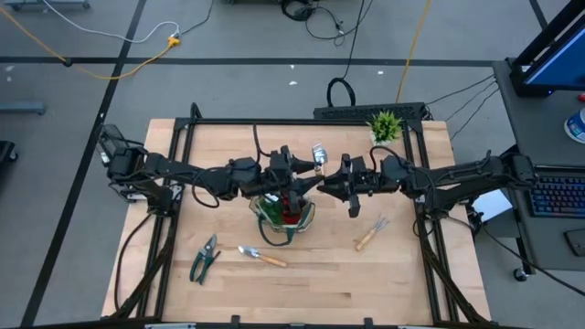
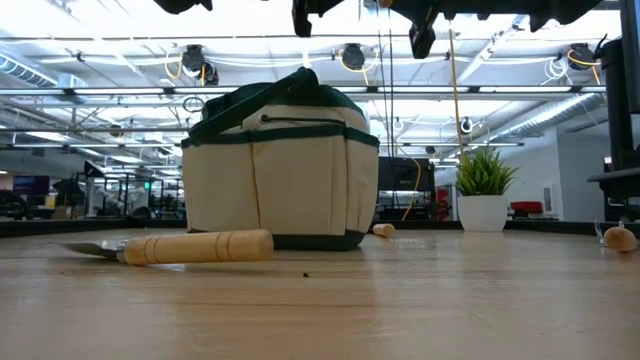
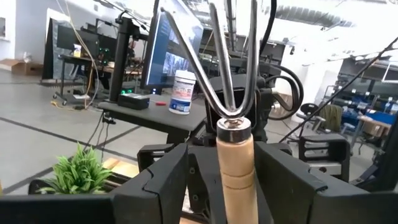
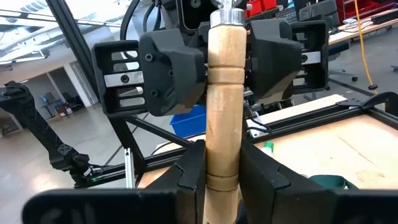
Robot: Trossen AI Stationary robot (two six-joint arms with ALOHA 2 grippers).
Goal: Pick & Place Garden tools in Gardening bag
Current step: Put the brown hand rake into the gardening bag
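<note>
tool: hand fork (image 3: 231, 106), mid-frame above gardening bag (image 1: 285, 212); right gripper clamps its handle, left gripper still part open around it | handling: rigid, light, smooth wood may slip; grasp mid-handle | views: wrists show the right gripper's grip; the overhead view hides it

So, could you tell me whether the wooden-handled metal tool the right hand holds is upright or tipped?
Upright: the wooden-handled metal tool stands vertical, metal end up, gripped by the right hand only.
</note>
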